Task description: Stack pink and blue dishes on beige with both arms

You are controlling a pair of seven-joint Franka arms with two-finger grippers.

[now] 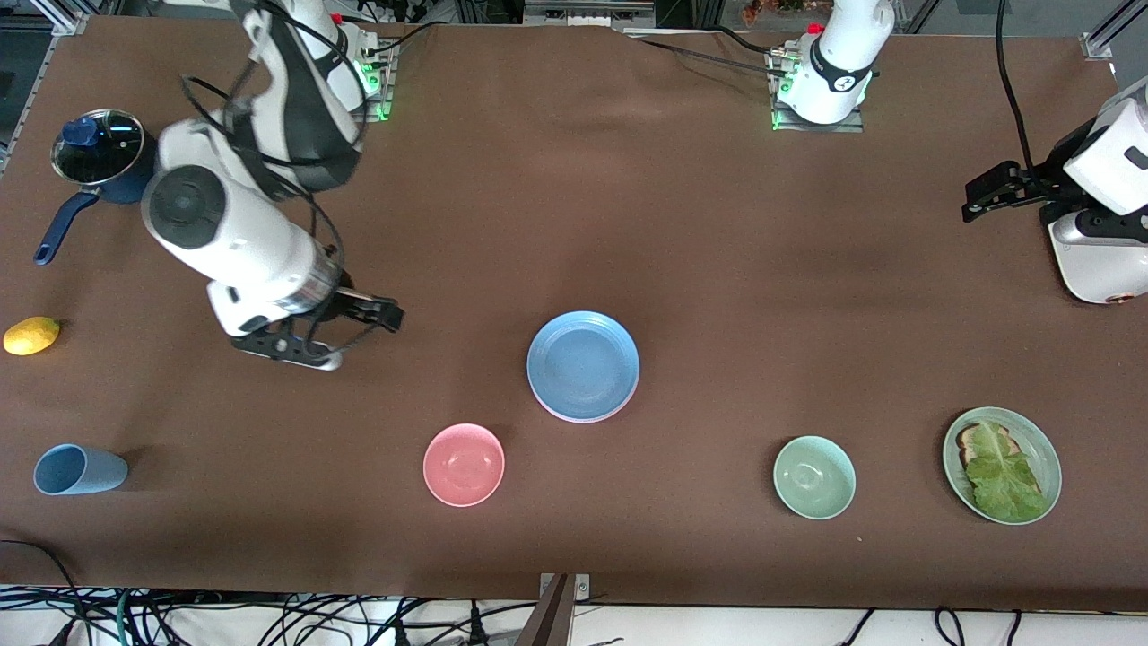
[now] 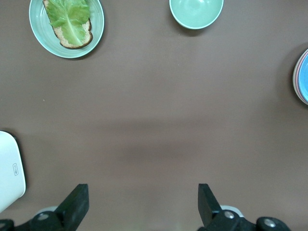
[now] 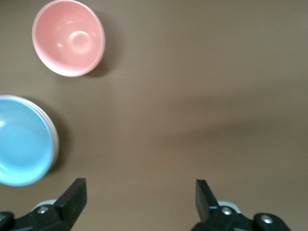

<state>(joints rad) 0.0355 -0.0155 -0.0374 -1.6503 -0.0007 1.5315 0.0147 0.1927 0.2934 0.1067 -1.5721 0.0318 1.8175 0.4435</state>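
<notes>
The blue plate [image 1: 583, 363] is being shown topmost on a stack at mid-table, a pink rim [image 1: 587, 418] peeking beneath; any beige plate is being hidden. One pink bowl [image 1: 464, 464], one green bowl [image 1: 814, 477] and one cup [image 1: 79, 469] are being counted nearer the front camera. The right gripper [image 1: 350, 336], over bare cloth toward the right arm's end, and the left gripper [image 1: 991, 193], over the left arm's end, are being held wide apart and empty. The pot [image 1: 99, 152] is being shown only in the front view.

Both tools open and empty: right tool [image 1: 345, 336], left tool [image 1: 987, 193]
</notes>
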